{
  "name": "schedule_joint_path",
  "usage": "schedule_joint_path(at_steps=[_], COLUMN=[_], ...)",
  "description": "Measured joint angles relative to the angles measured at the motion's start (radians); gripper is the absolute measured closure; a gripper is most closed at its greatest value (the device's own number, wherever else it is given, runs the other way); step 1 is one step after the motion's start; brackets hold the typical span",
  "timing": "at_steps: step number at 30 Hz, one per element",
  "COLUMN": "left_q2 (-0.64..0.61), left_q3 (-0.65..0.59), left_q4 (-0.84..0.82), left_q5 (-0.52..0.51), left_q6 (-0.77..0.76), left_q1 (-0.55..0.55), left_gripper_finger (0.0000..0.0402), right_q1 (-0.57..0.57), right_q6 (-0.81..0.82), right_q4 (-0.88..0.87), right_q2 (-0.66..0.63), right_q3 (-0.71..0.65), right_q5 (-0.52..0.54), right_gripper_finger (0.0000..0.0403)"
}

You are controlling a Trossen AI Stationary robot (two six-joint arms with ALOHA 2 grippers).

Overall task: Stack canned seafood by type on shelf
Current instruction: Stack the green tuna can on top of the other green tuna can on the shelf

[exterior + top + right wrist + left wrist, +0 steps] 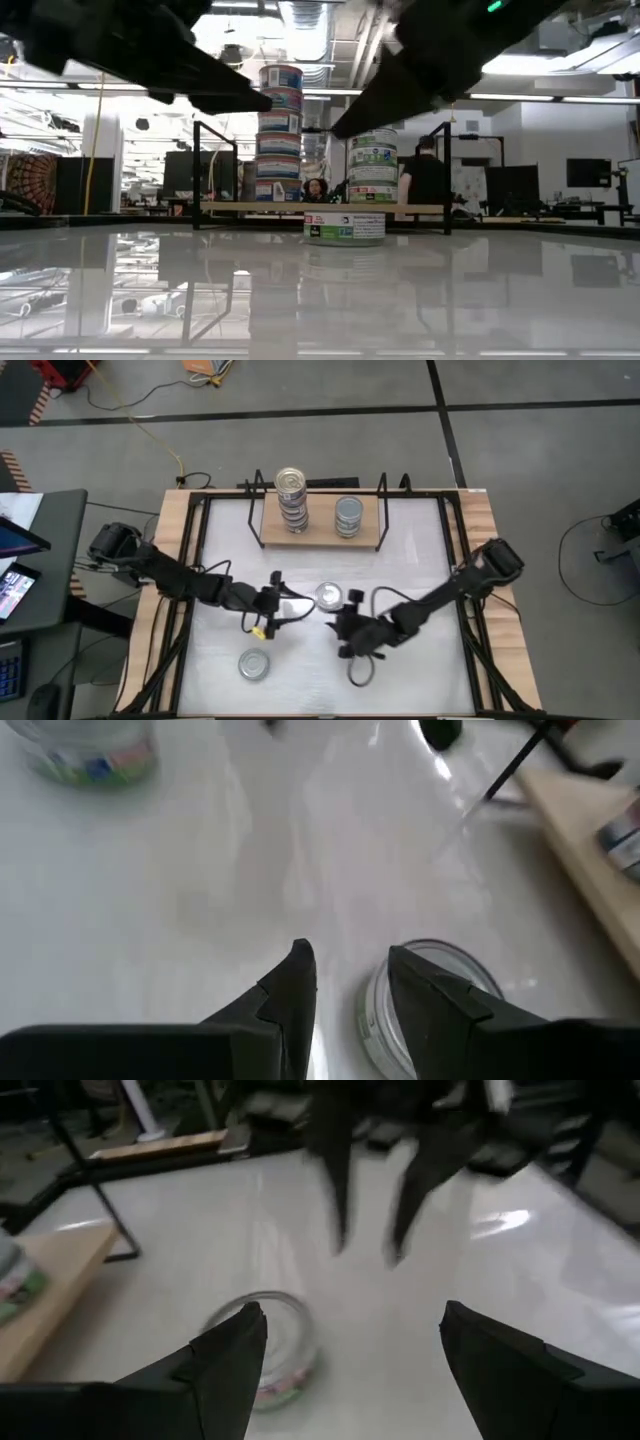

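High view first, nearest edge of the white tabletop [420, 560]: one loose tin [255, 664] lies flat on its own, a small round metal can with a silvery lid, well clear of both arms.

Moving up to mid-table, a second loose tin [328, 596] sits between the two grippers. That makes two tins off the shelf. It has a shiny metal rim, a flat top and a green-and-white label band in the low view.

The left gripper [297, 603] comes in from the left. Its wrist camera shows the two dark, wedge-shaped fingers [225, 1355] spread wide with nothing between them, the tin lying just ahead near one finger.

The right gripper [346, 612] faces it from the other side. Its jaws stand partly apart, a narrow gap and nothing clamped. One finger [430, 1000] hangs over the tin's rim; whether it touches, I cannot tell.

At the far end is the shelf [320, 538], a light-wood board with black wire frames at both ends. It carries two stacks. The tall stack [291, 500] on the left looks like about six tins, and the short stack [348, 517] beside it has three, grey-topped. Both stand upright, apart from each other.
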Motion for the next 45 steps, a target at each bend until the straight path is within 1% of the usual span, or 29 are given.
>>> schedule_joint_path(at_steps=[2, 4, 7, 11, 13, 15, 21, 25, 30, 32, 35, 40, 45], left_q2=[-0.001, -0.001, -0.001, 0.000, 0.000, 0.000, 0.000, 0.000, 0.000, 0.000, 0.000, 0.000, 0.000], left_q3=[-0.036, -0.063, -0.084, -0.086, -0.086, -0.086, -0.085, -0.085, -0.085, -0.085, -0.085, -0.085, -0.085], left_q4=[0.057, 0.093, 0.104, 0.094, 0.092, 0.085, 0.056, 0.050, 0.051, 0.051, 0.051, 0.047, 0.045], left_q5=[-0.003, -0.022, -0.056, -0.079, -0.084, -0.090, -0.135, -0.166, -0.211, -0.215, -0.215, -0.215, -0.215], left_q6=[-0.026, -0.054, -0.087, -0.090, -0.087, -0.082, -0.041, -0.014, 0.010, 0.010, 0.014, 0.014, 0.015], left_q1=[-0.016, -0.028, -0.044, -0.063, -0.074, -0.082, -0.086, -0.086, -0.086, -0.086, -0.086, -0.086, -0.086], left_gripper_finger=[0.0113, 0.0113, 0.0113, 0.0113, 0.0113, 0.0113, 0.0113, 0.0113, 0.0113, 0.0113, 0.0113, 0.0113, 0.0113], right_q1=[-0.037, -0.064, -0.086, -0.107, -0.109, -0.107, -0.089, -0.078, -0.046, -0.031, -0.019, -0.017, -0.018], right_q6=[-0.006, -0.009, -0.010, -0.009, -0.001, 0.007, 0.032, 0.055, 0.077, 0.078, 0.105, 0.133, 0.141], right_q4=[-0.032, -0.068, -0.155, -0.309, -0.380, -0.434, -0.571, -0.593, -0.597, -0.596, -0.593, -0.604, -0.597], right_q2=[0.032, 0.069, 0.133, 0.215, 0.253, 0.290, 0.378, 0.397, 0.398, 0.398, 0.398, 0.397, 0.394], right_q3=[0.031, 0.066, 0.133, 0.244, 0.289, 0.331, 0.419, 0.429, 0.429, 0.428, 0.428, 0.422, 0.424], right_q5=[-0.060, -0.091, -0.096, -0.096, -0.063, -0.006, 0.086, 0.110, 0.113, 0.113, 0.105, 0.073, 0.090], right_gripper_finger=[0.0244, 0.0244, 0.0244, 0.0244, 0.0246, 0.0254, 0.0298, 0.0333, 0.0381, 0.0391, 0.0389, 0.0361, 0.0369])
